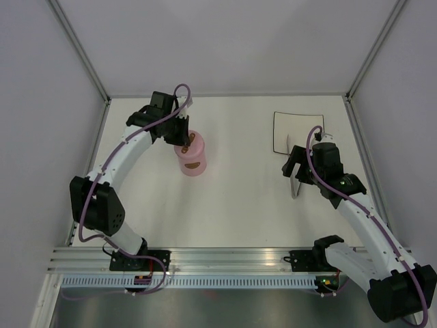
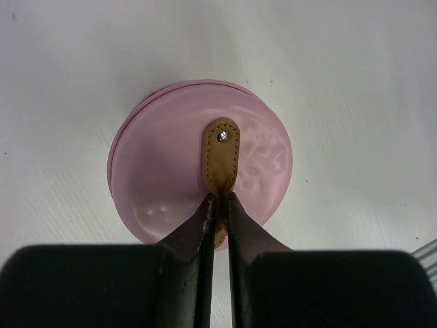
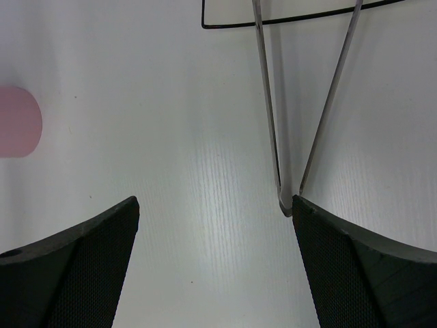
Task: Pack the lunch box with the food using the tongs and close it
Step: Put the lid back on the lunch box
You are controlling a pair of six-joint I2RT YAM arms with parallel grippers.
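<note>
The pink lunch box point(image 1: 192, 161) stands upright at the left middle of the table. Its flat pink lid point(image 2: 164, 171) lies over the tub's mouth, slightly offset, with a second rim showing at the upper left. My left gripper point(image 1: 183, 141) point(image 2: 220, 199) comes down from above and is shut on the lid's brown handle point(image 2: 221, 152). The silver tongs point(image 1: 295, 188) point(image 3: 266, 89) lie on the table, their joined end below the right finger of my right gripper point(image 1: 293, 174) point(image 3: 215, 202). That gripper is wide open and holds nothing. The food shows in no view.
A white square plate with a dark edge point(image 1: 281, 134) point(image 3: 273, 19) lies at the back right, partly under the tongs' tips. The pink tub point(image 3: 19, 130) shows at the left edge of the right wrist view. White walls enclose the table on three sides.
</note>
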